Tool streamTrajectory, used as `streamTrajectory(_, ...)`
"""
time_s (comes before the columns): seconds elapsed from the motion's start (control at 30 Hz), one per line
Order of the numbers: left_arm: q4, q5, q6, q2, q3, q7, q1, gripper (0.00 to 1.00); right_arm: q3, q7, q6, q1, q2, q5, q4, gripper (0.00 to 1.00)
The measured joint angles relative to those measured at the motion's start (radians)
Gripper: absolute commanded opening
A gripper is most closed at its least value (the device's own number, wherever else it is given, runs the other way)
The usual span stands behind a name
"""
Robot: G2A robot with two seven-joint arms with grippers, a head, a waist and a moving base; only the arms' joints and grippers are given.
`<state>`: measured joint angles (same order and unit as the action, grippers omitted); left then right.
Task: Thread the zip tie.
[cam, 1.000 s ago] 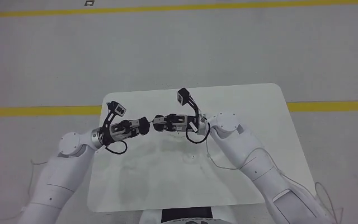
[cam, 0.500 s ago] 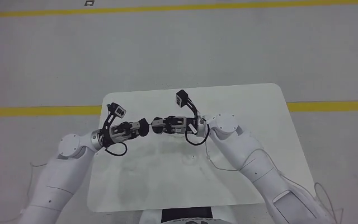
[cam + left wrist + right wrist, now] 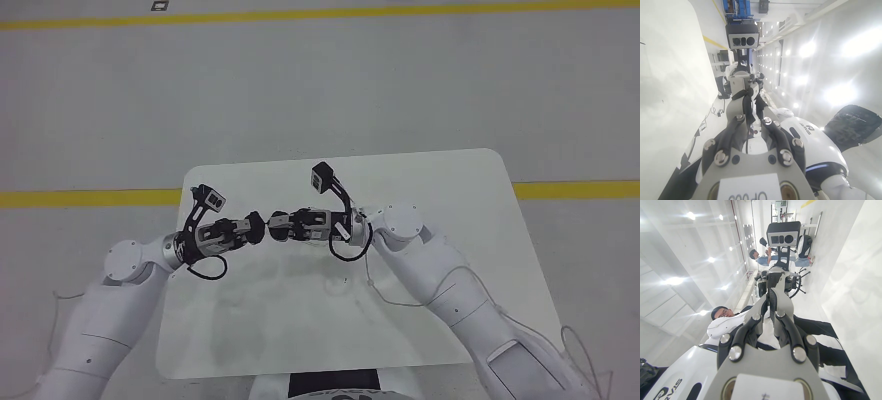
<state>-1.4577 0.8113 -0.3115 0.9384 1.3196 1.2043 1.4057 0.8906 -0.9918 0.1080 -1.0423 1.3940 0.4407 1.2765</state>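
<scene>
Jaws of left gripper and right gripper both look clamped on the zip tie, so line them up dead straight and feed slow

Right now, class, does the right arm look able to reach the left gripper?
Probably yes. The right gripper and the left gripper face each other head-on above the table, almost touching, with only the zip tie between them. The zip tie is so small it is hard to make out.

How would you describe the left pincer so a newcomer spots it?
Above the white table, two pincers face tip to tip. The left pincer ends the arm crossing the table's left edge; its wrist camera sits near the far left corner.
</scene>
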Motion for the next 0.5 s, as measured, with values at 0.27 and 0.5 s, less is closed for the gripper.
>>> streamTrajectory(0.27,-0.003,0.002,0.000,-0.001,0.008,0.006,0.006,0.00,0.022,0.021,0.000,-0.012,-0.007,0.001,0.010,1.00)
streamTrajectory(0.5,-0.008,0.006,-0.004,-0.006,0.035,0.025,0.021,0.00,0.118,0.011,-0.005,-0.056,-0.039,-0.022,0.052,1.00)
